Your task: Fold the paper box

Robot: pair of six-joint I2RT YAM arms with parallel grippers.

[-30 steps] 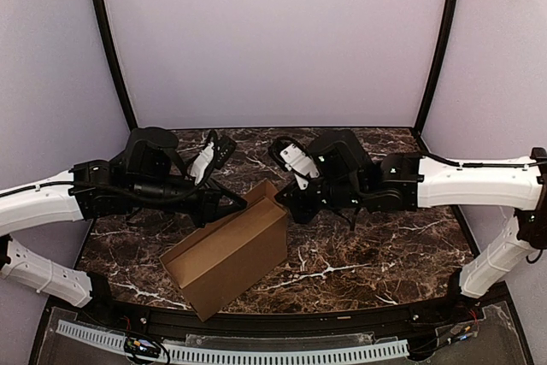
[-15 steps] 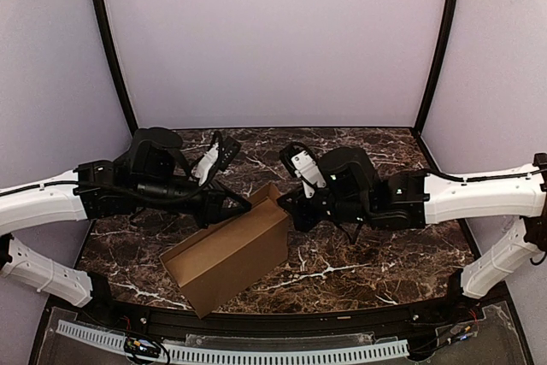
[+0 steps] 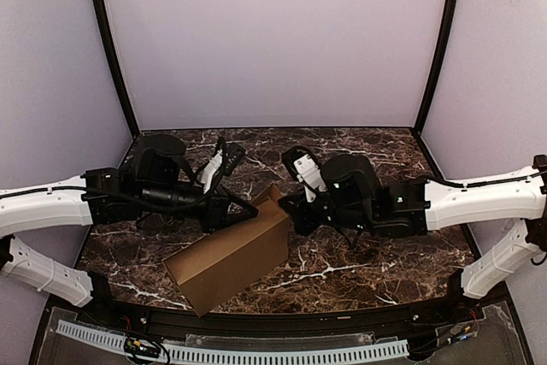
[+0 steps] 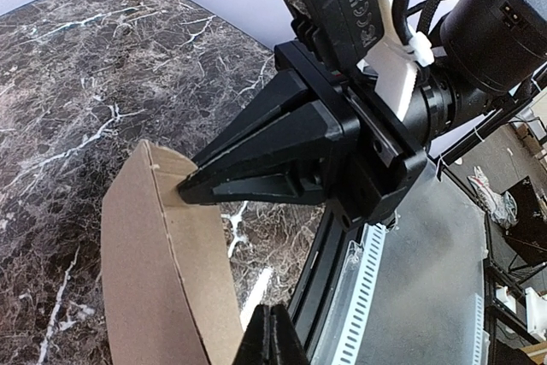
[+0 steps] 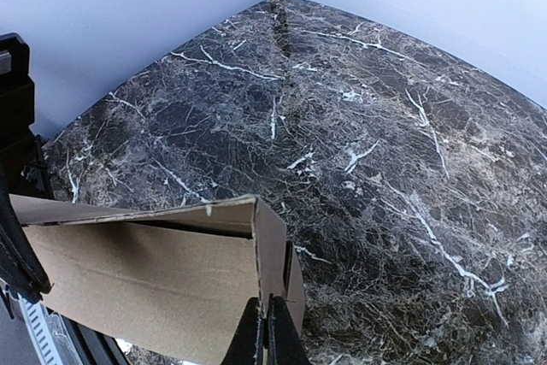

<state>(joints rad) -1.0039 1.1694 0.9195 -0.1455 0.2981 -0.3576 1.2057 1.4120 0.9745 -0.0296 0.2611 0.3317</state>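
Top external: the paper box (image 3: pixel 229 261) lies on the marble surface (image 3: pixel 367 254) at near centre, a long brown block set diagonally with its far end raised between the two arms. The left gripper (image 3: pixel 249 209) points at that end from the left and the right gripper (image 3: pixel 284 208) from the right, both tips at the cardboard.

Left wrist: the left gripper's jaws (image 4: pixel 272 332) are clenched to one point at the bottom edge, just beside a curved upright flap of the box (image 4: pixel 158 279). The right gripper's tip (image 4: pixel 186 187) touches the flap's top edge, jaws clenched into a wedge (cannot tell if cardboard is pinched).

Right wrist: the right gripper (image 5: pixel 263 331) has its jaws clenched just under the box's open end corner (image 5: pixel 145 279).
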